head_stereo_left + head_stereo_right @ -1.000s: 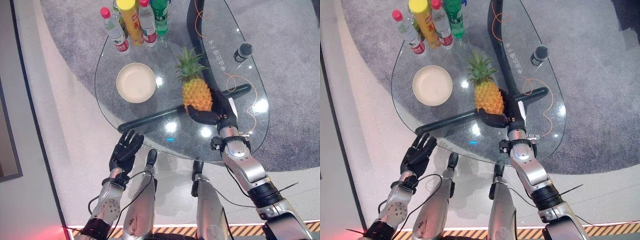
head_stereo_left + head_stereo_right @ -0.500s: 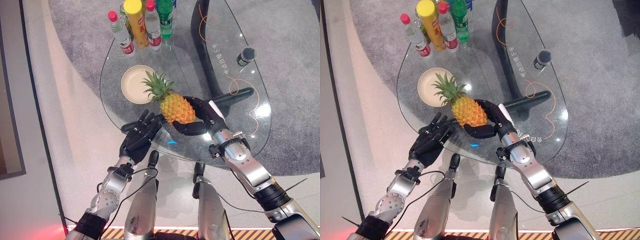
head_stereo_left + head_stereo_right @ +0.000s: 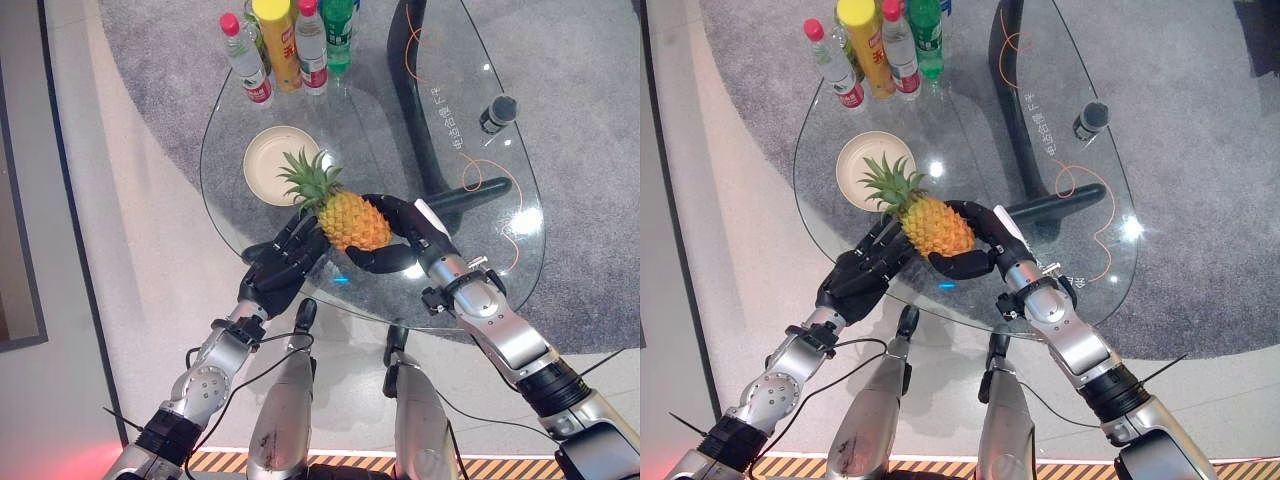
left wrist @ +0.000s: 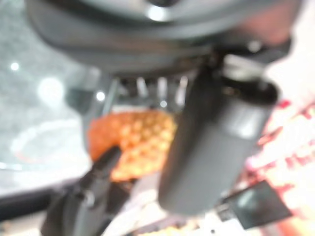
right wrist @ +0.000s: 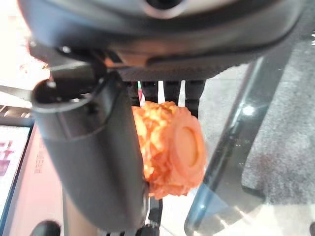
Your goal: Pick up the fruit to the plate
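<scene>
Pineapple (image 3: 352, 220) held tilted above the glass table (image 3: 500, 270), crown pointing to 10 o'clock, over the near rim of the plate (image 3: 262, 165). Right hand (image 3: 405, 235) grips the fruit's base end: fingers curled round the far side, thumb (image 3: 375, 260) hooked under the near side; right wrist view shows the cut base between thumb and fingers. Left hand (image 3: 285, 265) at 8 o'clock of the fruit, fingers straight and slightly spread, tips touching the pineapple's left side, not curled. Plate sits on the table at 10 o'clock from the fruit, nothing lying in it. Bottles (image 3: 290, 45) clustered at the table's 12 o'clock edge, well apart from the plate. Small dark cup (image 3: 497, 112) at 2 o'clock, orange cord (image 3: 490, 150) looping near it.
</scene>
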### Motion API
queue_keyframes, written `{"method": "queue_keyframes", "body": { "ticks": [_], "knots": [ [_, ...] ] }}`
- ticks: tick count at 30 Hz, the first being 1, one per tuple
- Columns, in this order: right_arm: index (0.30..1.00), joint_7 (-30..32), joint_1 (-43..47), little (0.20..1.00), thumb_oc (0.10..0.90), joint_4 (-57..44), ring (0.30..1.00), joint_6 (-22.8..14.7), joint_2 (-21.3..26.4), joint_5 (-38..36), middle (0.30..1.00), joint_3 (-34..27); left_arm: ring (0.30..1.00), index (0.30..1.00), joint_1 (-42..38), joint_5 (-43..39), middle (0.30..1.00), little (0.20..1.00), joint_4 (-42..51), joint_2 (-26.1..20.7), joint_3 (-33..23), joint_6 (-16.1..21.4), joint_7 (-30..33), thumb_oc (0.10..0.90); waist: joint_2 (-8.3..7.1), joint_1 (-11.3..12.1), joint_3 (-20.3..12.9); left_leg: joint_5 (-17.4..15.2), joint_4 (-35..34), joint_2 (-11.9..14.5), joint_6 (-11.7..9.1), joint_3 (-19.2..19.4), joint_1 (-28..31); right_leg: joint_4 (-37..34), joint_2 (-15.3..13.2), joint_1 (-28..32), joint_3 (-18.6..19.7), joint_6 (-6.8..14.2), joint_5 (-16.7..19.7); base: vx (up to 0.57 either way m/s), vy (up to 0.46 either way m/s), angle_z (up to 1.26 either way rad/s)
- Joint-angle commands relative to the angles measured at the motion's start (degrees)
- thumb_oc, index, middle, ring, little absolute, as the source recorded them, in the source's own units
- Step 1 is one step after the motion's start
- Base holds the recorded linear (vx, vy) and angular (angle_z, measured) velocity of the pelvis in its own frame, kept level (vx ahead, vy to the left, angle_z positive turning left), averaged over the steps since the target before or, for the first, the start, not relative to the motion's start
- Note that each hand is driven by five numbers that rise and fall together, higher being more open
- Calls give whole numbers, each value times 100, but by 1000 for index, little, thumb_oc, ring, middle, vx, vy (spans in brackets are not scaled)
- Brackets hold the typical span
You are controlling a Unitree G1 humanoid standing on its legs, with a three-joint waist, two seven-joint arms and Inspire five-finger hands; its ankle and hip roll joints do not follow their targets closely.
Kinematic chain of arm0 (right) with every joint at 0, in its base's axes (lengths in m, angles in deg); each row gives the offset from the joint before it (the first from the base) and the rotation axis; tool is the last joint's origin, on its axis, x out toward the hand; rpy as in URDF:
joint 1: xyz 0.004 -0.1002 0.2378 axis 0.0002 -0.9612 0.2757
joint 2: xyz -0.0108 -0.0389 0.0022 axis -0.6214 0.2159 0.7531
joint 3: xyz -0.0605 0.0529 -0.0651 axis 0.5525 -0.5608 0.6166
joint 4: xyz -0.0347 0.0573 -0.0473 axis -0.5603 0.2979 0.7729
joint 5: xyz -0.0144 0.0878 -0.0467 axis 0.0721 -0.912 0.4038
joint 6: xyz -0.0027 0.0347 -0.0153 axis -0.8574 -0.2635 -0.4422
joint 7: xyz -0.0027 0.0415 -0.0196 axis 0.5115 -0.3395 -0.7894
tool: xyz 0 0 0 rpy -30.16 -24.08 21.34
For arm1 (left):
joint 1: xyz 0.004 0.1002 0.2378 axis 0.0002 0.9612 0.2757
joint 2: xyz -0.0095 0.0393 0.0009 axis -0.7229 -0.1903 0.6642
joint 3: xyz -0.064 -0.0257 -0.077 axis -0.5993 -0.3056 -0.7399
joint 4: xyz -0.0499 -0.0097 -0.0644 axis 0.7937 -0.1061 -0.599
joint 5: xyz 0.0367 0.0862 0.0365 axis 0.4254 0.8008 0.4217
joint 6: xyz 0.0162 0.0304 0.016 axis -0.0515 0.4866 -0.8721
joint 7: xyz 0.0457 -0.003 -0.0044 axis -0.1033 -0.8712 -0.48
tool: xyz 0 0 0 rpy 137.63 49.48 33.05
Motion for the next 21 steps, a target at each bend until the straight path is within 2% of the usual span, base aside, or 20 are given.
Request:
{"method": "queue_keyframes", "body": {
  "ticks": [1, 3, 9, 14, 19, 21],
  "knots": [
    [300, -954, 663, 200, 100, -1031, 300, -362, -193, -7, 300, 630, 900, 900, -694, -197, 900, 900, 1419, 75, -48, 263, -548, 800, -352, -12, -148, -705, 451, -700, 671, 308, 180, -571, 585, 335, 24, -192, 548, 26, -28, 12],
    [300, -1187, 705, 200, 100, -1037, 300, -253, -157, 46, 300, 730, 900, 900, -726, -235, 900, 900, 1454, 66, -80, 297, -561, 800, -371, 4, -148, -712, 458, -701, 664, 297, 183, -573, 589, 353, 21, -193, 538, 25, -27, 6],
    [300, -1520, 737, 200, 100, -1067, 300, -383, -131, 51, 300, 974, 900, 900, -794, -204, 900, 900, 1597, 49, -148, 473, -269, 800, -451, 50, -148, -756, 471, -694, 651, 236, 223, -568, 614, 418, 9, -187, 506, 32, -40, 4],
    [300, -1225, 718, 200, 100, -1033, 300, -529, -228, 105, 300, 871, 900, 900, -774, -142, 900, 900, 1499, 149, -269, 515, -175, 800, -481, 63, -148, -798, 476, -705, 653, 190, 272, -579, 641, 488, 37, -188, 471, 10, -13, 1],
    [300, -1313, 665, 200, 100, -1123, 300, -579, -186, 204, 300, 772, 900, 900, -712, -196, 900, 900, 1456, 147, -403, 507, -183, 800, -504, 70, -148, -815, 448, -700, 642, 158, 311, -599, 654, 541, 22, -185, 445, 0, 0, 0],
    [300, -1171, 589, 200, 100, -1231, 300, -544, -160, 154, 300, 721, 900, 900, -652, -145, 900, 900, 1445, 165, -445, 529, -220, 800, -511, 73, -148, -819, 440, -692, 630, 139, 340, -605, 663, 581, 4, -192, 436, 33, -35, 0]
  ]
}}
